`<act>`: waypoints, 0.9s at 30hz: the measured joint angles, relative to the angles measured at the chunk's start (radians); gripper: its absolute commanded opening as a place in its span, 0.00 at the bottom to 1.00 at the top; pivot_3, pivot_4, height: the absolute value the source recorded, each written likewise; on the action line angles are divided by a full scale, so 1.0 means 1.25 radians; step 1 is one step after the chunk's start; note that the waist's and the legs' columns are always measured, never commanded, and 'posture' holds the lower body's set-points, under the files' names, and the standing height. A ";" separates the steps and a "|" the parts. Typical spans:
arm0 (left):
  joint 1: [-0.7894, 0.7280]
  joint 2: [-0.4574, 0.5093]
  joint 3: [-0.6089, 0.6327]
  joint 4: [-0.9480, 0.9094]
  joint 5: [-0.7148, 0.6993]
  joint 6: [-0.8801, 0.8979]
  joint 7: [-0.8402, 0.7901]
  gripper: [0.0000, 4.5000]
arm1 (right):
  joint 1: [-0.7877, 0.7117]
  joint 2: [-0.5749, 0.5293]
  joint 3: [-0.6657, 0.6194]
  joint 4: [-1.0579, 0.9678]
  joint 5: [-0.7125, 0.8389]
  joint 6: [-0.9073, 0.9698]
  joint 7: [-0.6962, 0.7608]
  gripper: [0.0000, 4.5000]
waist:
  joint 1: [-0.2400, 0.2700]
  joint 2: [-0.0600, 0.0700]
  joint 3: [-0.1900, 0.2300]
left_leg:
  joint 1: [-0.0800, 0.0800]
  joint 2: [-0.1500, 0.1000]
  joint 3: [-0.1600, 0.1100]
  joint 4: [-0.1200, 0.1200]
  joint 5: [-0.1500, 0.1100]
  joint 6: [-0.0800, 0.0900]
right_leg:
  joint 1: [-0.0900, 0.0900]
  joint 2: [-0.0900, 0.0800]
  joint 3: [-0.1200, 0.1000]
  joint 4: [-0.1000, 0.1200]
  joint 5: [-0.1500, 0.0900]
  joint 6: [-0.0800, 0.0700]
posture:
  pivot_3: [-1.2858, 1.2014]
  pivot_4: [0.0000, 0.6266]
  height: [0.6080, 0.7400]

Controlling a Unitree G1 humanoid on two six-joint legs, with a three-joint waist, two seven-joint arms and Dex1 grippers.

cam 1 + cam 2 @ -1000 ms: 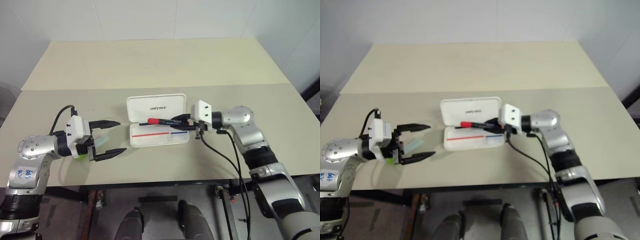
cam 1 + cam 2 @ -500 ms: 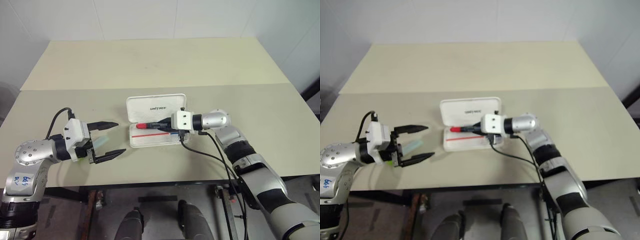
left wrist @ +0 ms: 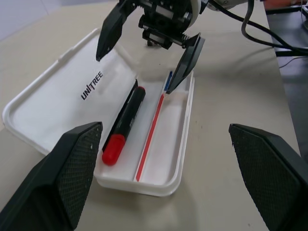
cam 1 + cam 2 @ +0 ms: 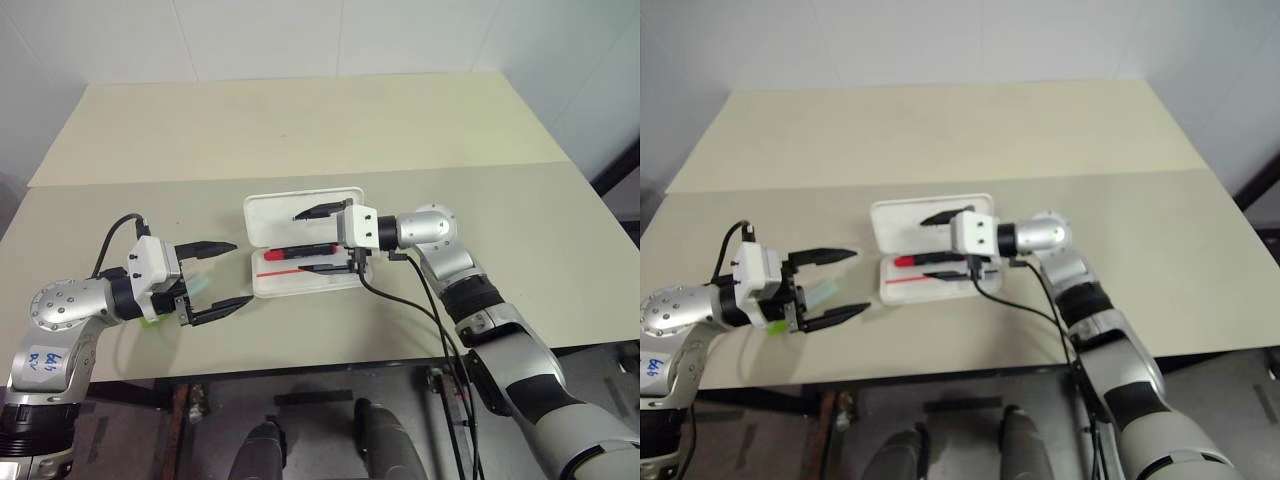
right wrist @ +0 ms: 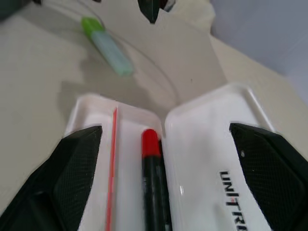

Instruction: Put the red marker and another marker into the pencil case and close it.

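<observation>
Green marker (image 5: 107, 43) half hidden by left fingers (image 4: 222, 246).

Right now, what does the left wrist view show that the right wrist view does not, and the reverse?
Left wrist view: the right gripper, open, over the pencil case. Right wrist view: the green marker lying on the table beyond the case. Both: the open case with the red marker inside, beside a red stripe.
</observation>
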 measured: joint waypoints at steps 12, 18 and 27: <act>0.244 0.001 0.236 0.090 0.006 -0.068 0.042 1.00 | 0.193 -0.175 -0.081 -0.343 0.181 0.296 0.075 0.99 | 0.004 0.000 0.000 | 0.002 0.001 0.001 -0.001 0.000 0.000 | 0.000 0.001 -0.001 -0.004 -0.002 -0.003 | 0.52 0.24 1.00; 0.250 0.021 0.258 0.254 0.023 -0.110 0.015 1.00 | 0.208 -0.198 -0.105 -0.345 0.174 0.295 0.051 0.99 | 0.009 0.000 0.000 | 0.001 0.001 0.002 0.001 0.000 -0.001 | 0.000 0.001 0.000 -0.004 -0.002 -0.004 | 0.52 0.24 1.00; 0.100 0.026 0.147 0.426 0.061 -0.138 -0.036 1.00 | 0.257 -0.236 -0.123 -0.427 0.202 0.321 0.049 0.99 | 0.022 0.000 0.000 | 0.000 0.001 0.002 0.000 0.000 -0.001 | 0.000 0.000 -0.001 -0.003 -0.001 -0.002 | 0.52 0.24 1.00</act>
